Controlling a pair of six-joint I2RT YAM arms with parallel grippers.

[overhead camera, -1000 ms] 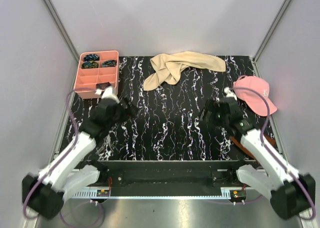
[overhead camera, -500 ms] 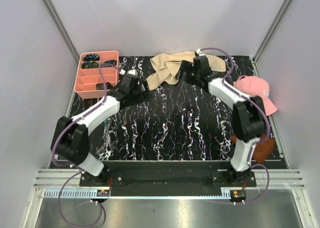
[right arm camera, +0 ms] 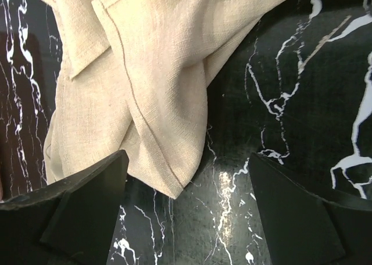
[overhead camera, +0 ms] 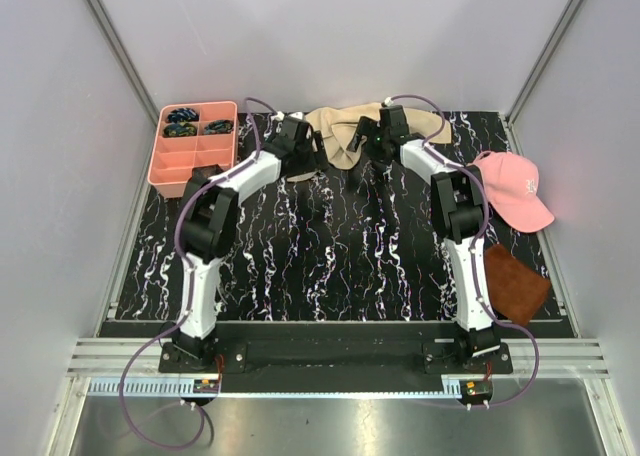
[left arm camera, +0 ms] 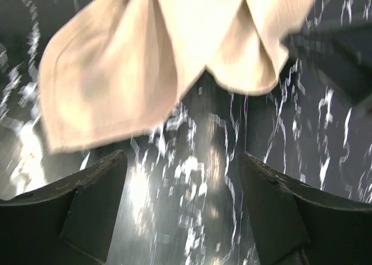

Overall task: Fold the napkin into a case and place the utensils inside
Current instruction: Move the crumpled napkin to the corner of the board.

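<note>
Jaws agape — both sides, napkin crumpled

The napkin is a plain beige cloth. It lies crumpled at the top centre of the frame on the black marbled counter, with hemmed flaps loosely overlapping, flat but unevenly folded.

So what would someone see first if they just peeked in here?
Probably the crumpled beige napkin at the far edge of the black marbled table, with the left gripper and the right gripper both open beside its folds. Next, the pink baseball cap at the far right and the coral divided tray at the far left.
</note>
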